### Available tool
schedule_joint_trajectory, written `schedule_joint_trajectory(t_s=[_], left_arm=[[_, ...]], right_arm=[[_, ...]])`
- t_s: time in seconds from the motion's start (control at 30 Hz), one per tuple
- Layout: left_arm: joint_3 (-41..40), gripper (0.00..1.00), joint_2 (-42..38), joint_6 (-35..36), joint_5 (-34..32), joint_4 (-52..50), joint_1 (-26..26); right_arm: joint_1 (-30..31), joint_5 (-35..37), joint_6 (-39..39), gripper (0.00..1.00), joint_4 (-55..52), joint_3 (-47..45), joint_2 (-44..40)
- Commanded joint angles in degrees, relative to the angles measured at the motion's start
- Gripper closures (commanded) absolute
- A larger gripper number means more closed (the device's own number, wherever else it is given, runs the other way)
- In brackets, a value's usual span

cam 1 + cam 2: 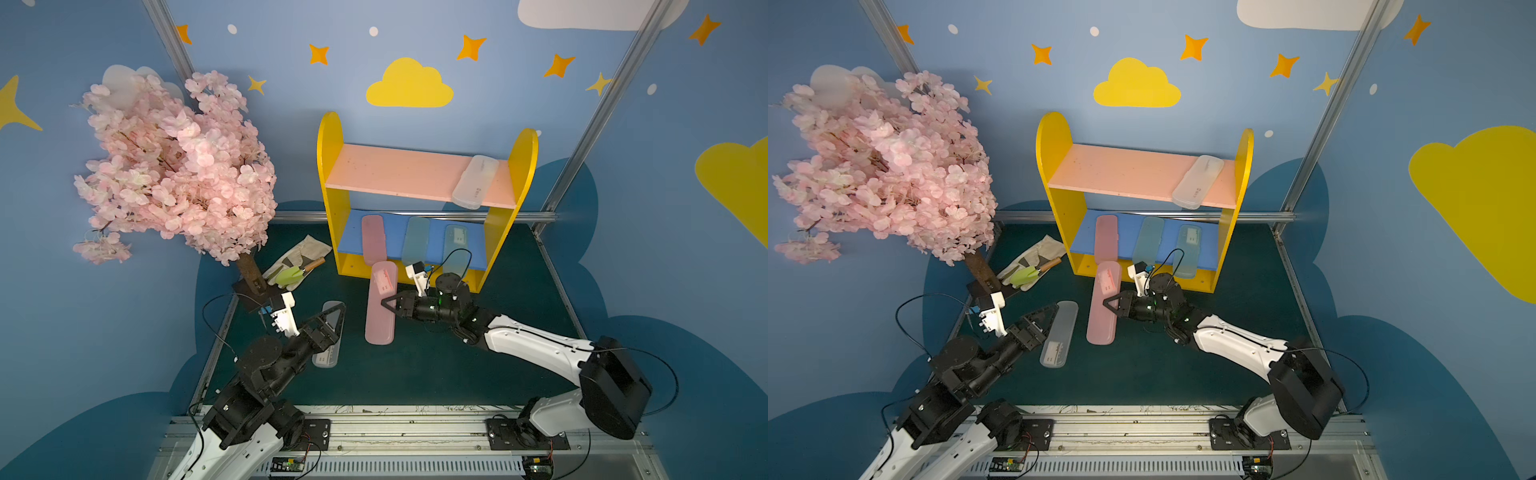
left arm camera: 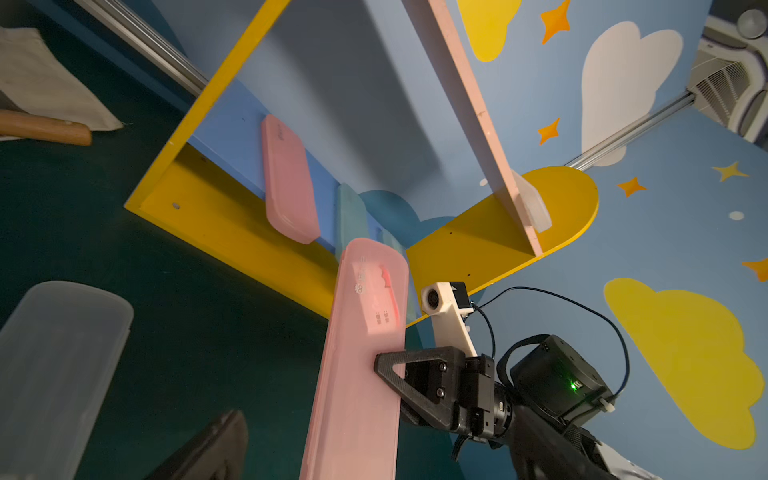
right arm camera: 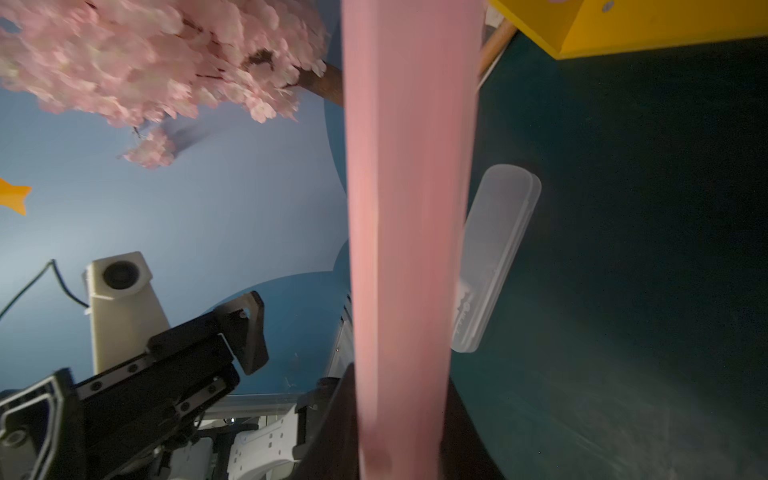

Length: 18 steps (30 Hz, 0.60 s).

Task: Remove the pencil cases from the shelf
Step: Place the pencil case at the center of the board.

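Staged nursery booth — cloud-painted walls

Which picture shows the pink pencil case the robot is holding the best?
Both top views: the held pink pencil case shows end to end, pinched by the right tool. The left wrist view shows its label close up but cuts off one end. The right wrist view shows only a blurred pink strip.

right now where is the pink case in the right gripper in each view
Both top views: pink pencil case mid-mat, one end toward the shelf.
Left wrist: long pink bar pinched by the right gripper.
Right wrist: blurred pink band through the middle.
Shared landmark: the shelf's yellow frame.
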Motion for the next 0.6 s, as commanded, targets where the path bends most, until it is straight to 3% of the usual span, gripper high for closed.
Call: schedule_joint_trajectory(t_s=[0.0, 0.27, 0.57], left_arm=[[2.2, 0.0, -0.9, 3.1, -4.0, -6.7, 0.0], [0.8, 0.0, -3.0, 2.4, -4.9, -7.1, -0.1], [-0.2, 0.0, -4.5, 1.6, -5.3, -7.4, -0.1]], right_arm=[[2.6, 0.8, -1.6, 0.85, 1.8, -0.1, 3.2], [5.2, 2.9, 5.2, 0.87, 11.3, -0.2, 14.0], [5.8, 5.1, 8.5, 0.87, 12.5, 2.4, 20.6]])
